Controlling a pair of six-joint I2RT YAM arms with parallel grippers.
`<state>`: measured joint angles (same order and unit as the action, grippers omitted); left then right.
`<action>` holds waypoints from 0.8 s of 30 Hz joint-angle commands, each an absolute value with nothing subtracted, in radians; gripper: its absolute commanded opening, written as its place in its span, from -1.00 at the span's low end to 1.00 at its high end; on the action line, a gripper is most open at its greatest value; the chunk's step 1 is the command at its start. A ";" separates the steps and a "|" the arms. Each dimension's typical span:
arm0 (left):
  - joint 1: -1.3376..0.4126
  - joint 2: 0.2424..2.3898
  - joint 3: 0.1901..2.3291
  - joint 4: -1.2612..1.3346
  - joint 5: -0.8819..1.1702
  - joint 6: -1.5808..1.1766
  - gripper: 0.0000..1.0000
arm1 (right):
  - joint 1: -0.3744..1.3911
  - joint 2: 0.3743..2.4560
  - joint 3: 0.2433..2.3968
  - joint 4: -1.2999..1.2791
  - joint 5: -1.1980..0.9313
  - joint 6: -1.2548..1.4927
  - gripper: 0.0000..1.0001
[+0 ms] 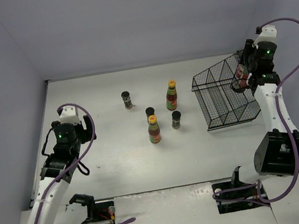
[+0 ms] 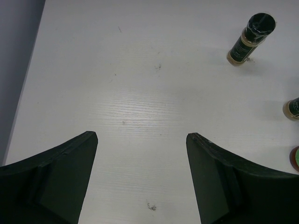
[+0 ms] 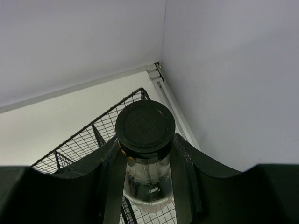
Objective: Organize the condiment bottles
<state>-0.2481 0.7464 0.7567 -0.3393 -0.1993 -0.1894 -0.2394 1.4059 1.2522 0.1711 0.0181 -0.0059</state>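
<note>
My right gripper (image 1: 244, 77) is shut on the tall clear glass bottle (image 1: 240, 76) with a black cap (image 3: 145, 126) and red label, and holds it above the right end of the black wire basket (image 1: 223, 100). In the right wrist view the gripper (image 3: 146, 156) clamps the bottle's neck over the basket (image 3: 88, 137). Two yellow-capped sauce bottles (image 1: 171, 96) (image 1: 154, 129) and three dark spice jars (image 1: 127, 99) (image 1: 150, 112) (image 1: 176, 120) stand mid-table. My left gripper (image 1: 87, 127) is open and empty at the left; in its wrist view (image 2: 141, 140) one spice jar (image 2: 249, 39) stands far right.
The basket tilts on the table near the right wall. Grey walls close the table at the back and both sides. A second jar (image 2: 293, 108) and a sauce bottle's edge (image 2: 295, 158) show at the right border of the left wrist view.
</note>
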 commanded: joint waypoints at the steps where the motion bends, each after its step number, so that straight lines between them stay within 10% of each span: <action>1: -0.253 0.756 0.785 -0.288 -0.187 -0.179 0.54 | -0.250 1.388 1.240 0.477 -0.032 0.044 -1.00; 15: -0.253 0.761 0.788 -0.290 -0.184 -0.181 0.54 | -0.261 1.420 1.109 0.577 -0.089 0.057 -0.92; 24: -0.253 0.753 0.788 -0.291 -0.183 -0.183 0.54 | -0.259 1.411 1.106 0.554 -0.120 0.054 0.07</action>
